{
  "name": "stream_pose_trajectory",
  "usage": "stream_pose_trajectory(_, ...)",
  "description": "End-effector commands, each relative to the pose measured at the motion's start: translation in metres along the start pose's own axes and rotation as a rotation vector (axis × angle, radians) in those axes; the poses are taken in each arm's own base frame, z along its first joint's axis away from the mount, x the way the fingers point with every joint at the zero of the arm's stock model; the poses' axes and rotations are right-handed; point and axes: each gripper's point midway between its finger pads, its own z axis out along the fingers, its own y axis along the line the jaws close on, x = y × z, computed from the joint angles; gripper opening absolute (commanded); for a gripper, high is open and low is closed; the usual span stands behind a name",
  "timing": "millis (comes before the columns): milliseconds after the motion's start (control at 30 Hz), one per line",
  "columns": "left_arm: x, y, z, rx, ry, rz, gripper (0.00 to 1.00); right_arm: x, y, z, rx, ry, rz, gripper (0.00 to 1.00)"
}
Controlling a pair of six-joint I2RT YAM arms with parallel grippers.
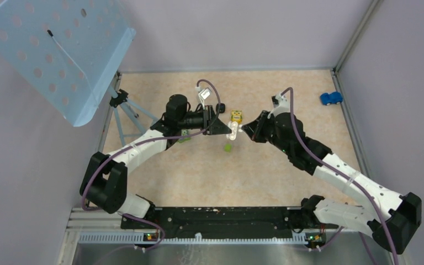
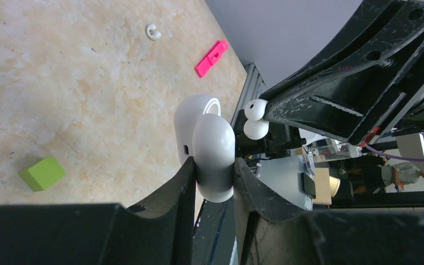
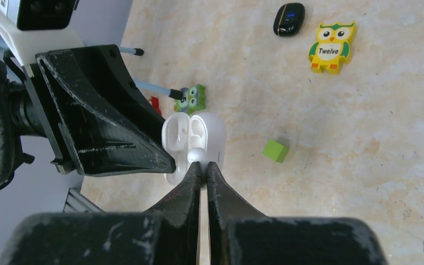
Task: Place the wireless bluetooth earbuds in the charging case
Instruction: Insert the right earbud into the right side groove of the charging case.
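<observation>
My left gripper (image 1: 226,128) (image 2: 214,172) is shut on a white charging case (image 2: 212,157) and holds it in the air above the table's middle. The case also shows in the top view (image 1: 233,131) and, with its lid open, in the right wrist view (image 3: 210,130). My right gripper (image 1: 247,129) (image 3: 200,165) is shut on a small white earbud (image 3: 197,156), right at the open case. The earbud also shows at the right gripper's tip in the left wrist view (image 2: 255,118). I see no second earbud and no black earbuds.
On the table lie a green cube (image 1: 228,147) (image 3: 275,150), a yellow owl block (image 1: 236,116), a green owl block (image 3: 193,98), a black oval device (image 3: 289,11), a pink piece (image 2: 211,58) and a white C-shaped piece (image 2: 153,32). A blue toy car (image 1: 330,98) sits far right; a tripod (image 1: 127,107) stands left.
</observation>
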Motion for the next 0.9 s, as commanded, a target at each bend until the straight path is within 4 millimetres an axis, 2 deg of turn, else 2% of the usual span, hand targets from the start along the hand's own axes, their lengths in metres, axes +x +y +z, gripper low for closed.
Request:
stream_pose_trajectory(0, -0.007, -0.008, -0.001, 0.003, -0.022, 0.032, 0.00, -0.032, 0.018, 0.002, -0.011, -0.098, 0.016, 0.00)
stream_pose_trajectory(400, -0.008, -0.009, -0.001, 0.004, -0.018, 0.029, 0.00, -0.027, 0.035, 0.019, -0.060, -0.072, 0.010, 0.00)
stream_pose_trajectory(867, -0.008, -0.014, -0.001, 0.022, -0.014, 0.028, 0.00, -0.012, 0.022, 0.033, 0.031, -0.067, -0.024, 0.00)
